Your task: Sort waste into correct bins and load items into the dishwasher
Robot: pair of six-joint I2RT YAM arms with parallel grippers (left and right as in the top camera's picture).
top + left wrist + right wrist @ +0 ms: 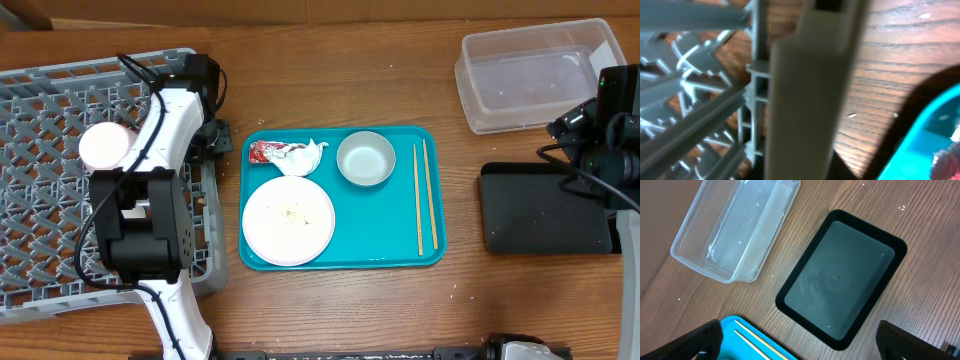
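The grey lattice dishwasher [40,90] fills the left of the table. My left gripper [212,135] sits at its right wall. In the left wrist view a pale upright bar [805,110] fills the middle beside the dishwasher's grid [700,115] and hides my fingers. The teal tray [400,220] carries a red wrapper [265,151], a white tissue [305,156], a pale bowl [366,159], a large white plate [288,221] with crumbs [292,211], and two chopsticks [425,195]. My right gripper [802,345] hangs open and empty above the black tray [840,275].
A clear plastic tub [535,75] stands at the back right, seen also in the right wrist view as the clear tub [735,230]. The black tray [545,210] lies in front of it. My right arm [610,130] is at the table's right edge. Bare wood separates the teal tray from both bins.
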